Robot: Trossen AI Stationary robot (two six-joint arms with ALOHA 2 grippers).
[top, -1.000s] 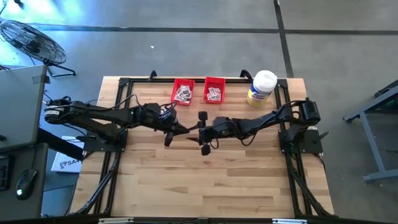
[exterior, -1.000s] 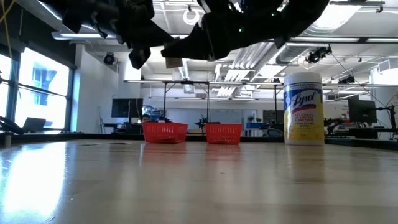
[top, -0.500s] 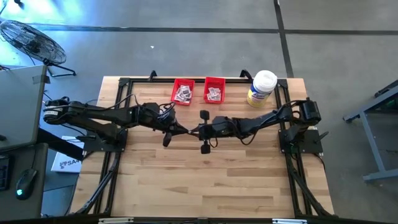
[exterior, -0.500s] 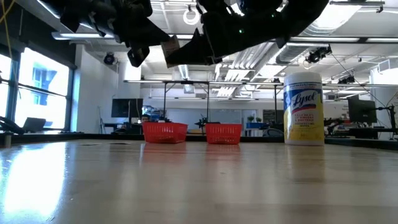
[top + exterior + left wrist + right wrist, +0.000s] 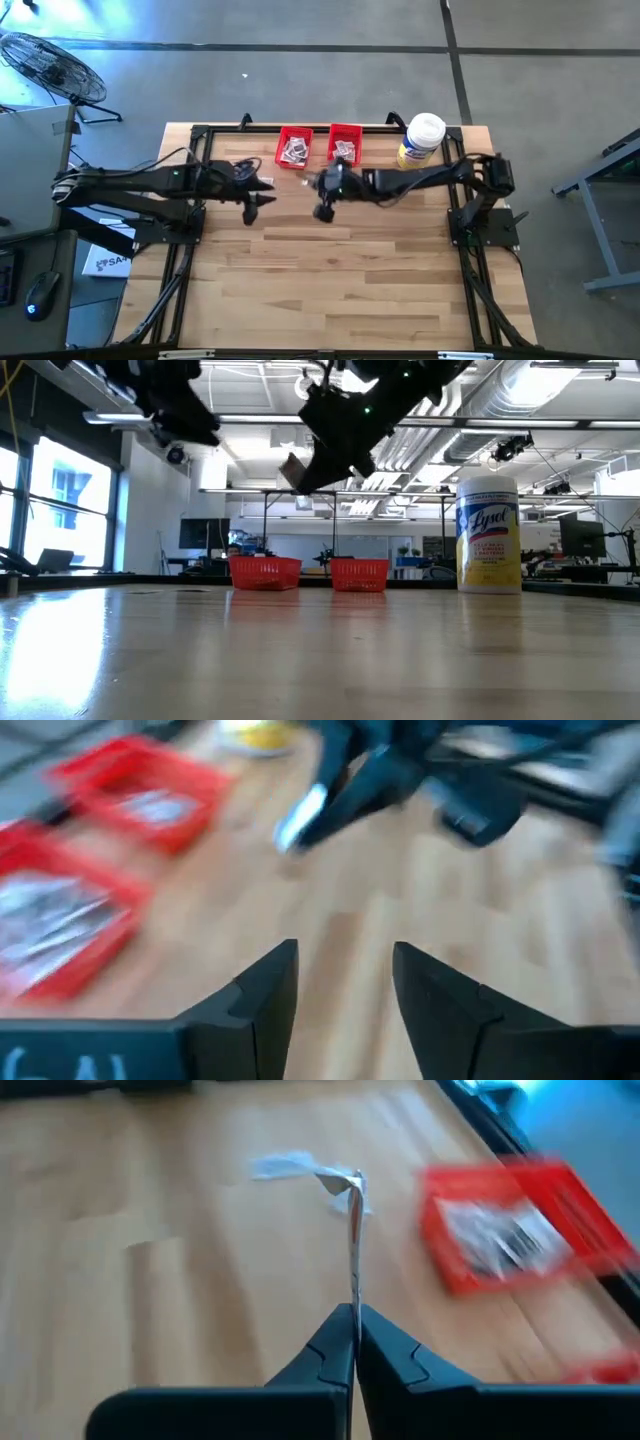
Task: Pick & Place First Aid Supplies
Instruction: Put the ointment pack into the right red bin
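My right gripper (image 5: 318, 184) hangs above the table just in front of the two red bins and is shut on one small white first aid packet (image 5: 353, 1220). The packet also shows in the low view (image 5: 293, 472) and in the left wrist view (image 5: 300, 815). My left gripper (image 5: 345, 990) is open and empty, to the left of the right one in the high view (image 5: 262, 196). The left red bin (image 5: 293, 148) and the right red bin (image 5: 345, 146) each hold several packets and stand at the table's far edge. My right gripper pinches the packet's near edge (image 5: 353, 1298) between its two fingers. The packet shows edge-on and sticks out beyond the fingertips, its far end (image 5: 290, 1168) bent over. The fingers slant down toward the table's left. The packet is lifted clear of the table.
A large white-lidded jar with a yellow label (image 5: 420, 140) stands at the far right, beside the right bin. The bare wooden table top (image 5: 330, 280) stretches from the arms to the near edge. A black frame runs along the table's sides.
Both grippers were close together over the table's middle with the packet between them. My left gripper has drawn back toward the table's left edge without it. My right gripper has carried the packet toward the far edge, nearer the bins.
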